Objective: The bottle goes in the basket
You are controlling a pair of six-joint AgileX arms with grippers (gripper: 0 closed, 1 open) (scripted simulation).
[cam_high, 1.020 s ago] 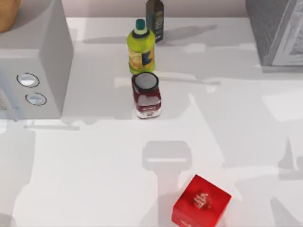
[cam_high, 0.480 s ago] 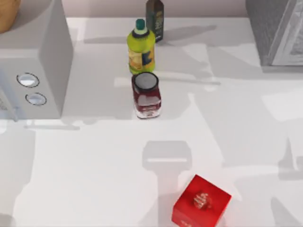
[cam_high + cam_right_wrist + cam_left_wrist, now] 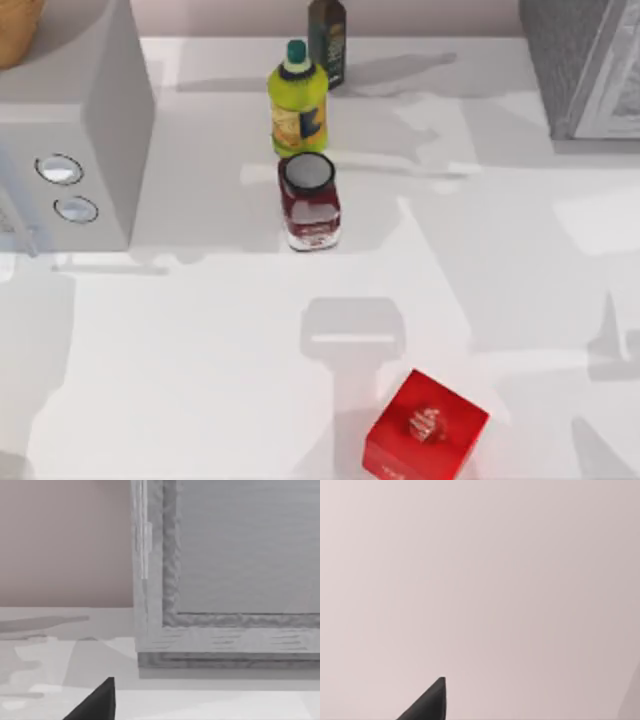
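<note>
Rounded tan basket (image 3: 15, 25) at ten o'clock atop boxy grey appliance (image 3: 90, 120), bottle's place cannot be told, glossy yellow bottle (image 3: 298, 110) and dark red grey-lidded jar (image 3: 310, 205) at twelve, red cube (image 3: 425, 428) at five, left gripper (image 3: 427, 705) and right gripper (image 3: 95, 702) matte black wedges, opening cannot be told.

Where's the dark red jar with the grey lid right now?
Top view: the dark red jar stands near the centre, just below the yellow bottle.

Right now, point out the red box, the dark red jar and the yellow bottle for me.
red box (image 3: 425, 426), top view, on its top face.
dark red jar (image 3: 311, 215), top view, on its glass body below the grey lid.
yellow bottle (image 3: 298, 112), top view, on its body above the label.
</note>
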